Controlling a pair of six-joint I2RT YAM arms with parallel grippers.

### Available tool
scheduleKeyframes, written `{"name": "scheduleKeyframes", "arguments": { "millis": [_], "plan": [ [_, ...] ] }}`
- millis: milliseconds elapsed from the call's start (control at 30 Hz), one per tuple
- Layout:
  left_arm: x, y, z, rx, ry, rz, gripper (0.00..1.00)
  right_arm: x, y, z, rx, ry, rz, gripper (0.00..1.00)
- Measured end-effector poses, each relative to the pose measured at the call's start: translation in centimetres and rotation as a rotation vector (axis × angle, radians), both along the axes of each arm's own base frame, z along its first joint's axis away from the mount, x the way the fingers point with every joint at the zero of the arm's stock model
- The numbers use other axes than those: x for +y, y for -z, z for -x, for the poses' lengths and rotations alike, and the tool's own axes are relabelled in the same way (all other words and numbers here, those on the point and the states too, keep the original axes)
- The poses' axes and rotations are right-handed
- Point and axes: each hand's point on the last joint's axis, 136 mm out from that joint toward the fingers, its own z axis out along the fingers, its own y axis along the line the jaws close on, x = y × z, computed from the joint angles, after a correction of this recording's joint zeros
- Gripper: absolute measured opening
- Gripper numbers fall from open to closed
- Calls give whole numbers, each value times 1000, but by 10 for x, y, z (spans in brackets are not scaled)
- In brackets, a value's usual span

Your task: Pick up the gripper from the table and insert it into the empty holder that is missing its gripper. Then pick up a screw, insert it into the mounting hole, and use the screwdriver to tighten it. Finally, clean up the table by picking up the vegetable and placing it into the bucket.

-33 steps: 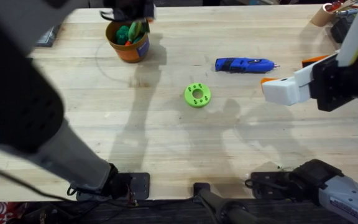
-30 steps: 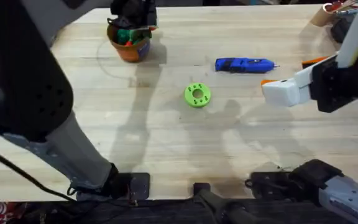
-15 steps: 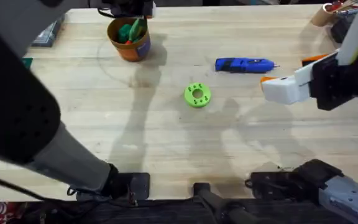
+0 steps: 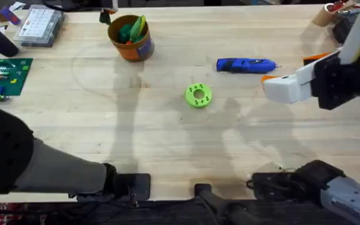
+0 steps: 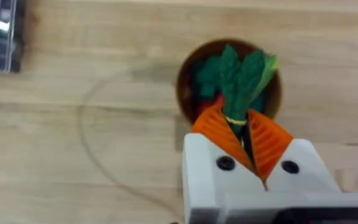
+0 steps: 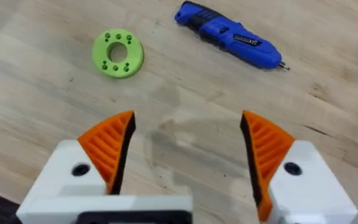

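- The table (image 4: 167,137) is seen as a wide light wooden top with plank seams, carrying everything else.
- The right gripper (image 6: 188,155) is held with its jaws spread wide over bare wood at the right side of the table; nothing is gripped or touched between the orange pads (image 6: 110,146).
- The left gripper (image 5: 244,140) is seen above the bucket with its jaws nearly closed; the orange pads (image 5: 216,134) pinch the leafy stalk between their tips.
- The bucket (image 4: 131,39) stands upright at the far left of the table, with other vegetables (image 4: 130,29) inside it, green leaves pointing up.
- The screwdriver (image 4: 245,65) is laid flat right of centre, its long axis running left to right, with the thin metal tip pointing right.
- The green disc (image 4: 198,95) is laid flat near the table's middle, nearer than the screwdriver and apart from it.
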Motion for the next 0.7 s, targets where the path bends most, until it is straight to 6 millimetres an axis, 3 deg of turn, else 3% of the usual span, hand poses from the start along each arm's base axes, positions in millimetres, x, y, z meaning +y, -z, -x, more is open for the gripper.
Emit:
{"name": "scheduleKeyframes", "arguments": {
  "millis": [233,533,700],
  "plan": [
    [-6,9,-3,19,50,-3,20,0,0,0,-1,0,-1,984],
    [5,92,-28,163,37,10,22,0,0,0,-2,0,-1,983],
    [8,96,-35,150,34,18,21,0,0,0,-2,0,-1,983]
  ]
}}
